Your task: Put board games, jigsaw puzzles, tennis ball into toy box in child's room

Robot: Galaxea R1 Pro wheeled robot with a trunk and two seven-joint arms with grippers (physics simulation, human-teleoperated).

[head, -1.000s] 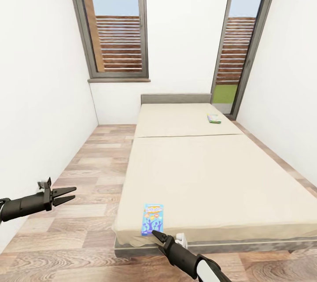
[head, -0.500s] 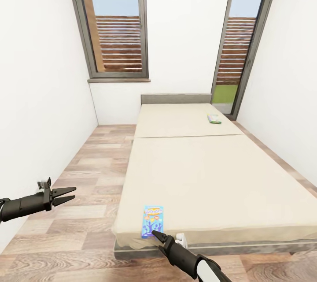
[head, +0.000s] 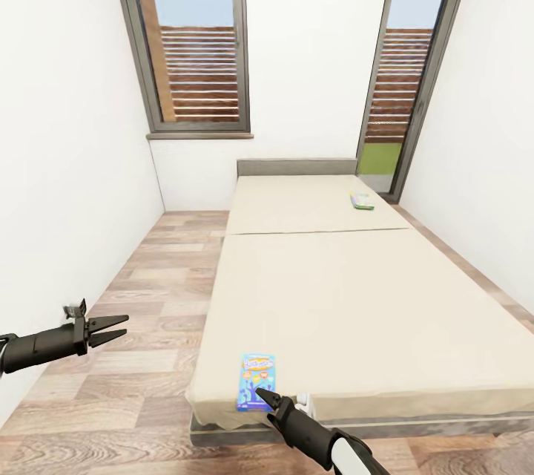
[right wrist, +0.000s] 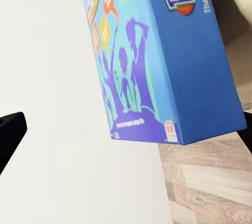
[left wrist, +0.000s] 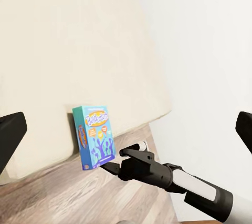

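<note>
Board games lie on the bed [head: 356, 297] — blue one [head: 256, 382] near the foot edge, another [head: 362, 200] far off. Right claw [head: 261, 393] touches it, jaws unclear; left claw [head: 119, 327] is spread, empty. A nudge could push it off.

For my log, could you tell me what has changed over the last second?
The head camera's framing shifted slightly, and with it the bed. The right gripper stays at the blue board game by the bed's foot, not gripping. The left gripper still hovers open.
</note>
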